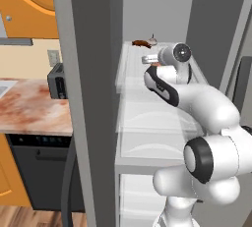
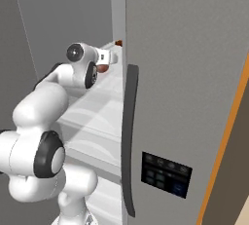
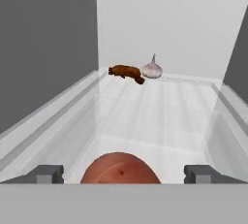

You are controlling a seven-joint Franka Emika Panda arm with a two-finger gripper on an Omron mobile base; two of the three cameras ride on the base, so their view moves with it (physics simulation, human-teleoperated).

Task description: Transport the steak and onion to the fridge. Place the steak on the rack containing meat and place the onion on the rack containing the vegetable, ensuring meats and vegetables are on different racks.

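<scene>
Grey steel walls of the open fridge (image 1: 86, 98) frame the left base view, with a marble counter (image 1: 29, 108), a toaster (image 1: 57, 81) and a black dishwasher (image 1: 39, 172) to its left. The white arm reaches over a clear upper shelf (image 1: 129, 73); far back on that shelf lie a dark brown piece (image 1: 141, 43) and a whitish bulb (image 1: 153, 40).

From the right base view, the fridge door with its long handle (image 2: 129, 136) and a control panel (image 2: 165, 173) covers the right half. Beside the wrist a reddish patch, the onion (image 2: 102, 68), shows at the gripper (image 2: 108, 61).

Looking along the hand, the onion (image 3: 120, 168) sits low in the hand view between the two finger tips (image 3: 44, 173), which stand wide apart; whether they press it I cannot tell. Ahead, the brown piece (image 3: 126, 72) lies just left of the bulb (image 3: 152, 69) at the far end of the shelf.

The onion looks firm, smooth and rounded, so it may slip or roll; a grip across its widest middle seems safest. The base views give the arm's reach and the kitchen around it, while the hand view gives the finger spacing and the shelf's contents clearly.
</scene>
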